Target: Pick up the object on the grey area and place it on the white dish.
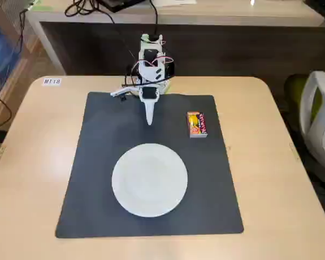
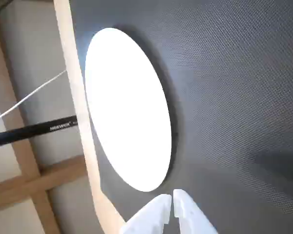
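While the arm sits folded at the far edge of the surface (image 1: 32,162), the fixed view reads, left to right: the white plate (image 1: 149,180) on the near half of the dark grey mat (image 1: 97,162); the fingers (image 1: 149,118) hanging point-down over the mat's far middle; and the small orange-and-red box (image 1: 196,124) lying flat near the mat's far right corner, well apart from both. In the wrist view the plate (image 2: 127,112) appears as a bright oval beside the mat's (image 2: 234,73) edge, and the fingers (image 2: 173,199), entering from the bottom edge, are pressed together and hold nothing; the box is outside this view. The step in hand is judged to be the reach. To do it well, the arm should swing right, spread the fingers before descending, straddle the box's narrow width, and close squarely, since a flat box may skid on the mat if nudged off-centre.
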Controlling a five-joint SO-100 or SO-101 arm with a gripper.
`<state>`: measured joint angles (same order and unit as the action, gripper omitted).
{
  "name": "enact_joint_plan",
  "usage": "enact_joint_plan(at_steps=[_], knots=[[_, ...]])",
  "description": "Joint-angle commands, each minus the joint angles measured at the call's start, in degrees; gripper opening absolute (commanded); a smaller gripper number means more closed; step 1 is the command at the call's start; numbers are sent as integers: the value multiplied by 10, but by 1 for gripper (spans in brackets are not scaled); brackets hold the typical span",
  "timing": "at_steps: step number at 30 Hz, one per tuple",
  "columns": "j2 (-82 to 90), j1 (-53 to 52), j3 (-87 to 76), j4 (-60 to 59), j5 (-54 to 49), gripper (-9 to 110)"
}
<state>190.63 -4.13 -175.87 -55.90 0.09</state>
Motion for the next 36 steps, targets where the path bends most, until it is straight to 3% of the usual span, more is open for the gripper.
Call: enact_joint_plan(at_steps=[1,16,25,36], knots=[[-110,11,138,-10,-35,0],[-138,41,171,-2,-62,0],[-519,241,485,-69,-209,0],[-726,398,622,-123,-396,0]])
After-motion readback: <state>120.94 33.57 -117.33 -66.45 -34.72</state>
